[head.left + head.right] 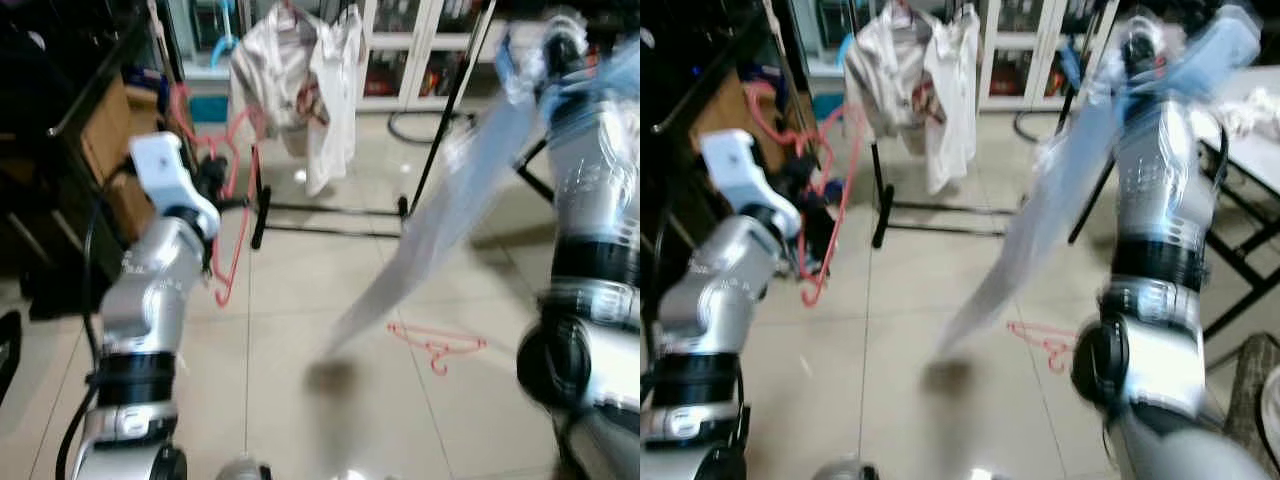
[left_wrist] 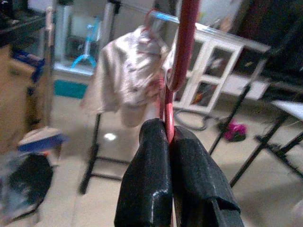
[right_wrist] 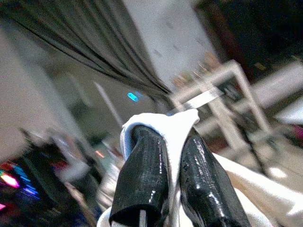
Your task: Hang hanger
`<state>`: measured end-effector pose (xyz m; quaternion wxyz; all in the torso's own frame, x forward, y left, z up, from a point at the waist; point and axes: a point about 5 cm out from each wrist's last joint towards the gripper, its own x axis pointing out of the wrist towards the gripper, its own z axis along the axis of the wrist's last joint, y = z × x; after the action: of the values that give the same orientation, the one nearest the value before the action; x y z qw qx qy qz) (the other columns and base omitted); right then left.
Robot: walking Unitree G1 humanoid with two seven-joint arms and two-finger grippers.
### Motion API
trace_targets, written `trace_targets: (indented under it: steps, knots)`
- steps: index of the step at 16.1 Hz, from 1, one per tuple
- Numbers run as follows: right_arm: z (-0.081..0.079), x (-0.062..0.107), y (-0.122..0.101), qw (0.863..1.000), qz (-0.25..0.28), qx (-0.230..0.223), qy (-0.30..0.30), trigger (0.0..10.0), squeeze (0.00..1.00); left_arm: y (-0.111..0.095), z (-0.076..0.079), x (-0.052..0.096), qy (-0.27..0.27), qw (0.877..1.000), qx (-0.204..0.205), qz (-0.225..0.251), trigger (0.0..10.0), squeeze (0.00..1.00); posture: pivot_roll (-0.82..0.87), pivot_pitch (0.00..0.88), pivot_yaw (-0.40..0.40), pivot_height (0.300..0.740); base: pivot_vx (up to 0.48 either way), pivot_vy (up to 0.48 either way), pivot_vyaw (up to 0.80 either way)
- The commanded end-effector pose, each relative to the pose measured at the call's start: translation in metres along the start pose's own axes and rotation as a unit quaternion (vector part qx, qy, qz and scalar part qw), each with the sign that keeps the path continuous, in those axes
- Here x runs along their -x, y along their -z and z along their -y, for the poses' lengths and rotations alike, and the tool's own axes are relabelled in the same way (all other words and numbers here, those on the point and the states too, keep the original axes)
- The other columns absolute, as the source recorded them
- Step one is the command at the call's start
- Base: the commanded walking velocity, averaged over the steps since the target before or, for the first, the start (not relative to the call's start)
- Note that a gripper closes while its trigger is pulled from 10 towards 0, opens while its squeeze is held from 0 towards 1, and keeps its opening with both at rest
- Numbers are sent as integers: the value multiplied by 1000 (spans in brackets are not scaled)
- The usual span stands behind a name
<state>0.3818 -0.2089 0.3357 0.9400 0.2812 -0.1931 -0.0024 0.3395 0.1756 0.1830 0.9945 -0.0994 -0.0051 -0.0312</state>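
Nearest the head camera are the robot's two silver arms, the left one bent at the lower left and the right one rising tall along the right edge. The left claw (image 2: 169, 142) has its two black fingers pressed together on the thin lower wire of a red hanger (image 1: 232, 200), which it holds up beside a dark shelf unit (image 1: 70, 110) on the left; cardboard boxes (image 1: 105, 125) sit in that unit, their contents not readable. The right claw (image 3: 177, 142) is raised high, its fingers clamped on a fold of a pale blue-white garment (image 1: 440, 220), which streams down and leftward in a blurred diagonal toward the tiled floor (image 1: 300, 320). A second red hanger (image 1: 440, 345) lies flat on the floor just beside the garment's lower end, well apart from both claws. Farther back stands a black clothes rack (image 1: 300, 205) with its foot bar on the tiles; white shirts (image 1: 300, 80) hang from its rail, bunched together on hangers. Behind the rack is a white cabinet with glass doors (image 1: 400, 50); items show dimly inside, too blurred to name. Slanted black legs of a stand (image 1: 450, 110) cross between the rack and the right arm. In the right eye view a white surface (image 1: 1255, 120) on black legs sits at the far right edge with cloth on it. Open tile lies between the arms, in front of the rack.
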Motion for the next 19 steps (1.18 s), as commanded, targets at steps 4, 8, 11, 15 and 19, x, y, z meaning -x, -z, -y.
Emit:
trace_targets:
  steps: [4,8,11,15,19]
  knots:
    - [-41,-9,-67,993,84,-24,-80,10000,0,39,-7,-2,-74,993,-25,-87,10000,0,-19,0,-15,740,0,0,0]
    - [-22,-13,-83,988,97,-115,-26,10000,0,43,1,-2,-58,994,-35,-83,10000,0,-14,0,-7,740,0,0,0]
    - [-23,-12,-74,994,76,-52,-51,10000,0,42,3,-5,-57,994,-41,-80,10000,0,-9,0,-8,740,0,0,0]
    - [-4,21,28,915,-66,358,-172,10000,0,47,-6,-3,-66,990,-88,-84,10000,0,-11,0,-15,740,0,0,0]
    - [26,65,112,887,-175,384,-188,10000,0,68,-7,3,-72,988,-78,-113,10000,0,-12,0,-13,740,0,0,0]
